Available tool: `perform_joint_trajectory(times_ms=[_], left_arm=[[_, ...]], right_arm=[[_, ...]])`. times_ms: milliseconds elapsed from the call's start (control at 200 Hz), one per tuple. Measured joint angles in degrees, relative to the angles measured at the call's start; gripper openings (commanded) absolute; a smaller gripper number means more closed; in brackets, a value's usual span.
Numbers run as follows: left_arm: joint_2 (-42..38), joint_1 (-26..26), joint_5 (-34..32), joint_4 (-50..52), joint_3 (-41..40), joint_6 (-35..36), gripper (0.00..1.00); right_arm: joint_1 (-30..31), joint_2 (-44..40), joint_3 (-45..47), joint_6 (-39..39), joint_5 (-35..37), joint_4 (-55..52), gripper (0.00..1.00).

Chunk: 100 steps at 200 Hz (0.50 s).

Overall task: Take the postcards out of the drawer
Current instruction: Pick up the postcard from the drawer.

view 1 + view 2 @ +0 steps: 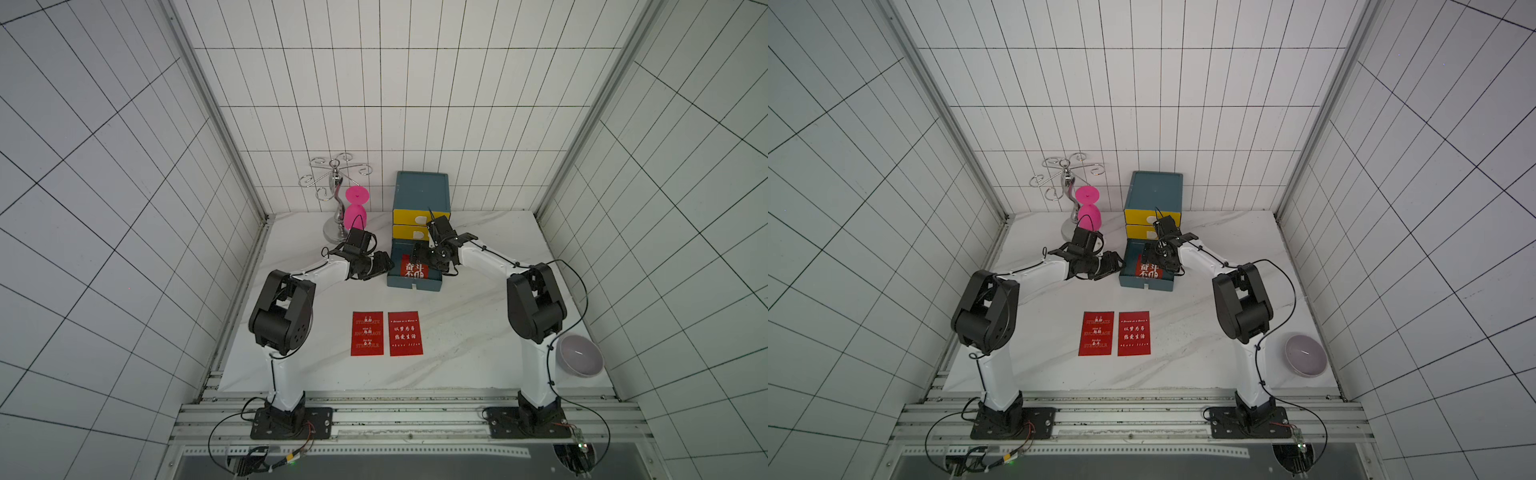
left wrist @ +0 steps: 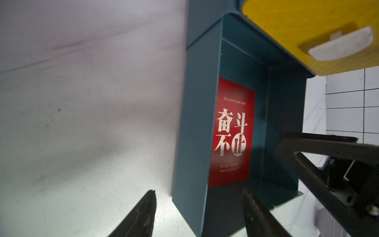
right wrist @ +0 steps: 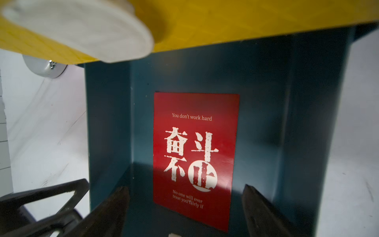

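The teal drawer (image 1: 413,286) is pulled out at the bottom of the cabinet. One red postcard (image 1: 414,269) with white characters lies flat on its floor, also clear in the left wrist view (image 2: 231,133) and the right wrist view (image 3: 194,156). Two more postcards (image 1: 367,333) (image 1: 405,333) lie side by side on the table nearer the front. My right gripper (image 3: 184,187) hangs open inside the drawer just over the card, holding nothing. My left gripper (image 2: 198,191) is open and empty, its fingers either side of the drawer's left wall (image 2: 194,123).
The teal cabinet (image 1: 422,191) with two shut yellow drawer fronts (image 1: 409,216) stands at the back wall. A silver hook stand (image 1: 334,183) and a pink hourglass-shaped object (image 1: 355,208) are behind the left arm. A grey bowl (image 1: 579,355) sits at the table's right edge.
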State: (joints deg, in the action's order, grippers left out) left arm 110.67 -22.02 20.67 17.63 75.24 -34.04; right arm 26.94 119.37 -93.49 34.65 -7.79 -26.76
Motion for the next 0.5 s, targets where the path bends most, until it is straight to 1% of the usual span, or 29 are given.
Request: perform_joint_trajectory(times_ms=[295,500], left_arm=[[0.92,-0.04,0.15,0.07,0.83,0.0,0.66],[1.95,-0.04,0.28,0.35,1.2,0.02,0.66]], right_arm=[[0.9,3.06,-2.93,2.38,4.76,-2.23,1.0],[1.29,6.03,-4.63,3.08,6.93,-2.89,0.99]])
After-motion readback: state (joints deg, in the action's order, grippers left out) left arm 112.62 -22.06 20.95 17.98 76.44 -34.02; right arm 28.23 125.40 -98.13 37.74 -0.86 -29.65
